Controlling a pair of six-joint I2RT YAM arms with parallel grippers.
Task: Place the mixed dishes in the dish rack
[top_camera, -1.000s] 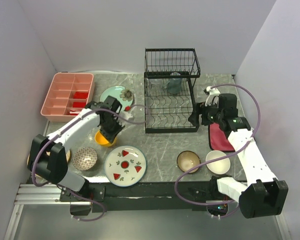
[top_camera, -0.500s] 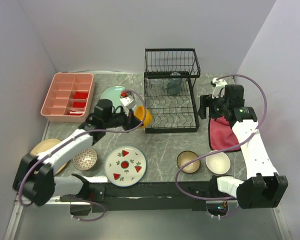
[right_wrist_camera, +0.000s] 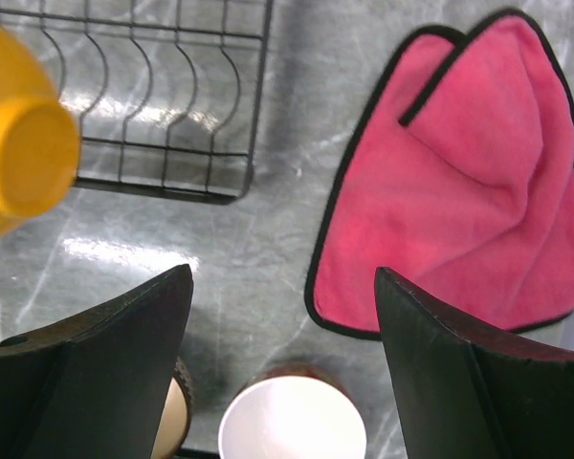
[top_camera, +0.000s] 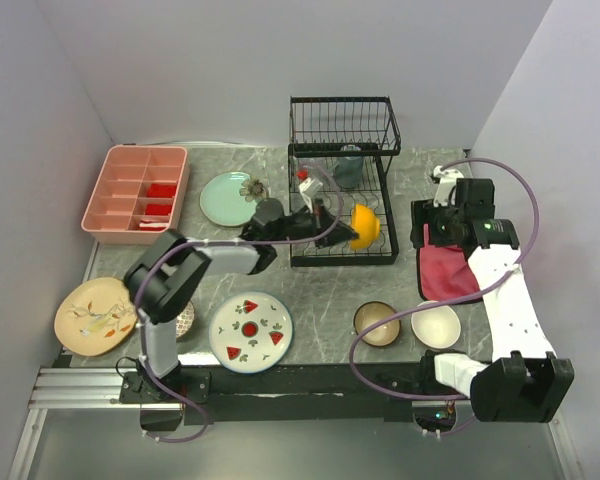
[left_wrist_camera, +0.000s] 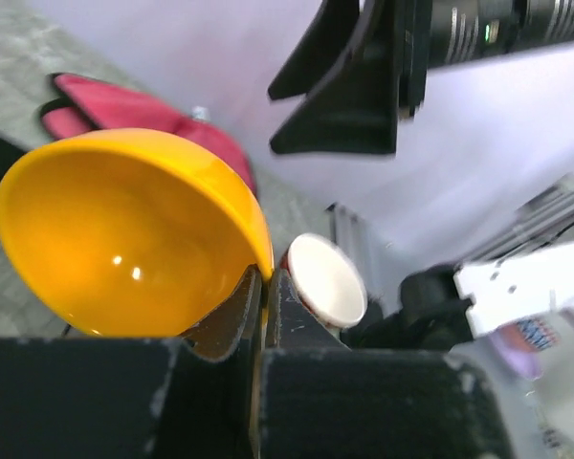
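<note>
While the left arm (top_camera: 225, 250) reaches from the near-left corner towards the black wire two-tier dish rack (top_camera: 340, 190) at the middle of the far edge, its jaws are clamped on the rim of the glossy orange bowl (top_camera: 365, 226), one inside the wall and one outside (the wrist view shows the pinch plainly). Tipped on edge, the bowl hangs over the right end of the rack's lower slotted tray, apparently so that it can settle between the wires; contact with them cannot be told. The right arm's (top_camera: 500, 290) jaws stand wide apart, holding nothing, above the grey marbled counter (top_camera: 330, 290) between the rack and the red cloth (top_camera: 442, 272) by the right edge, probably parked clear. Room looks tight beside the rack's right frame. A brown bowl (top_camera: 377, 322) and a white bowl (top_camera: 436, 325) wait along the near edge.
</note>
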